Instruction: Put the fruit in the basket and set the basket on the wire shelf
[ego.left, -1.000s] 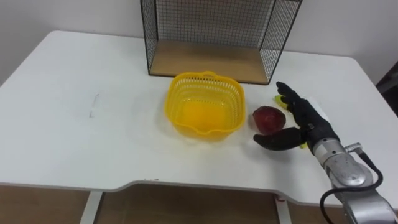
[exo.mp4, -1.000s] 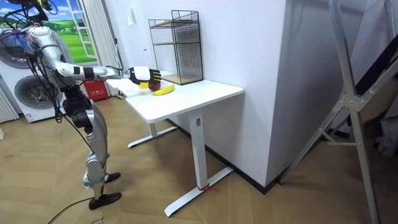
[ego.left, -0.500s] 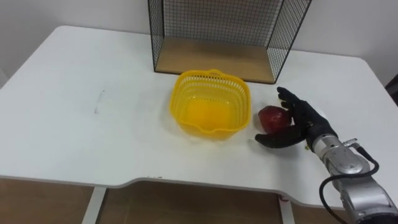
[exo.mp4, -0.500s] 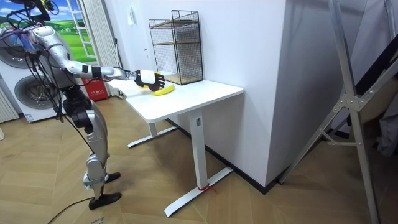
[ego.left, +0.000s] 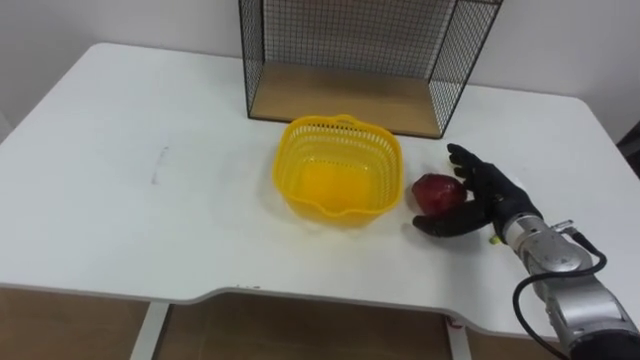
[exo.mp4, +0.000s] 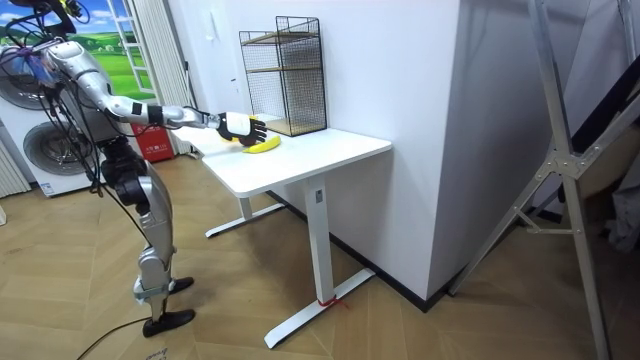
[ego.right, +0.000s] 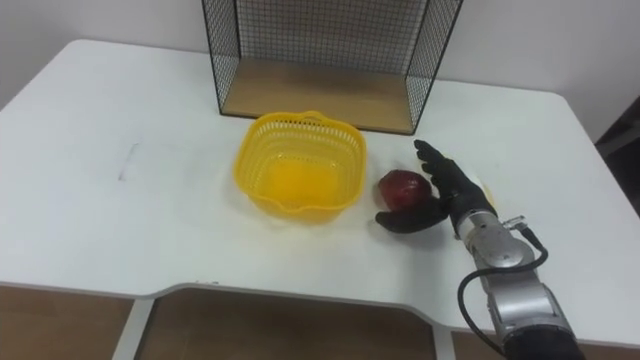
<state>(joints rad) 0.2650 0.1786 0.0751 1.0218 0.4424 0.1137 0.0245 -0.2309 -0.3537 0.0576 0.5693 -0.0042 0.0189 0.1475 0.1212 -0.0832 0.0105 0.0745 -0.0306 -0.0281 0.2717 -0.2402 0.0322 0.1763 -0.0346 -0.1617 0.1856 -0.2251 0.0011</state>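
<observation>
The right robot hand (ego.left: 487, 196) lies at the right side of the white surface (ego.left: 130, 210), fully open about the red fruit (ego.left: 436, 192). Its thumb lies along the fruit's near side and its fingers (ego.left: 466, 162) arc past the far side, so the fruit sits in the open gap between them. The fruit rests on the surface, not lifted. It lies just beside the yellow basket (ego.left: 283, 150), on the basket's right, with a thin strip of white between the two.

In the room view a banana (exo.mp4: 263, 146) lies on the surface close beside the robot hand. The basket stands near the middle, directly before the wire shelf (ego.left: 345, 100), whose open front faces the robot. A broad stretch of surface runs from the basket to the left edge. The forearm crosses the near right corner, and the near edge passes close below the wrist. The robot stands at the long near side of the surface with its right arm stretched out.
</observation>
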